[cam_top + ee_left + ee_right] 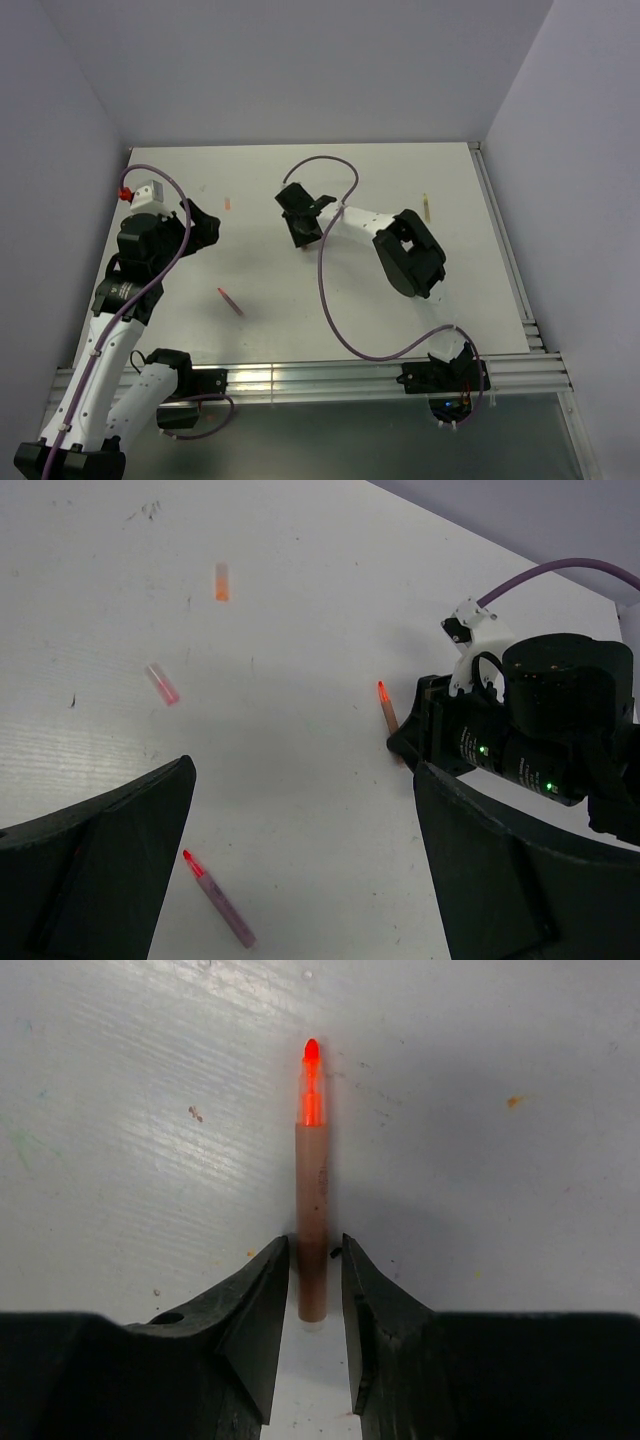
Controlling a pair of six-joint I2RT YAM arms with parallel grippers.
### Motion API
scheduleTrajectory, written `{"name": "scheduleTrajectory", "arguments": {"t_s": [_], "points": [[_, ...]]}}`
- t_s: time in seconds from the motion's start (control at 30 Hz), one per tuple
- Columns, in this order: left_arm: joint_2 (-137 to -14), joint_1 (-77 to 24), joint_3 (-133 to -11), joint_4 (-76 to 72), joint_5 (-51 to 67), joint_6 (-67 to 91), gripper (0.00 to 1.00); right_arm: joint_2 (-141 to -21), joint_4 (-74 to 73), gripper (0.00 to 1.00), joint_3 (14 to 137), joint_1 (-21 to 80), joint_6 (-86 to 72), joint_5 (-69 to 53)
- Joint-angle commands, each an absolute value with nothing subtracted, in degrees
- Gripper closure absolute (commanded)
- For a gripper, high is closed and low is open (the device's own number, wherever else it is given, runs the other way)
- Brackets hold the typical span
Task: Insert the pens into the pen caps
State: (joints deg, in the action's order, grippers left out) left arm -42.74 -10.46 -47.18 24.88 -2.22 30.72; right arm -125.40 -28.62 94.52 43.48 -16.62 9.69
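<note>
While the right gripper [315,1252] sits low at mid-table, well apart from every edge, its jaws stand only narrowly parted around the rear end of a tan-barrelled pen [312,1200]. A thin gap shows on each side, so the pen lies on the white table [270,340] rather than in a grip. Its long axis runs straight out from between the fingers, and its glowing red-orange tip points away from the gripper.

The left gripper [303,770] hovers toward the left wall [60,150], spread wide and holding nothing. On its near side a red pen [218,898] lies on a diagonal with its red tip toward the far left, in the open stretch between the two arms.

An orange cap [221,581] lies near the left gripper on its far-right side, long axis near-to-far. A pink cap [162,683] lies tilted, apart from it.

An olive pen [426,207] lies near-to-far toward the right edge, where an aluminium rail [505,250] borders the table.
</note>
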Motion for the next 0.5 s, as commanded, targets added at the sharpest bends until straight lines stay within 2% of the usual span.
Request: {"name": "scheduleTrajectory", "arguments": {"t_s": [0.0,0.07,0.17,0.2,0.23,0.47], "points": [[-42.5,-10.1,-48.5,23.6,-1.8,30.9,0.02,-122.8,-28.7,0.65,92.1,44.5,-16.6,11.0],[-42.5,-10.1,-48.5,23.5,-1.8,30.9,0.02,-123.9,-29.2,0.67,92.5,44.5,-16.5,11.2],[-42.7,-10.1,-48.5,23.5,-1.9,31.0,0.02,-124.7,-28.5,0.82,91.9,44.4,-16.6,10.3],[-42.8,-10.1,-48.4,23.4,-1.9,31.1,0.03,-124.6,-28.0,0.94,91.6,44.3,-16.8,10.1],[-43.1,-10.1,-48.4,23.2,-1.6,31.2,0.04,-124.4,-27.2,0.98,91.1,44.4,-16.8,9.8],[-45.0,-10.0,-47.4,19.7,3.8,37.9,0.06,-116.4,-21.5,1.00,84.1,44.4,-17.8,9.6]]}}
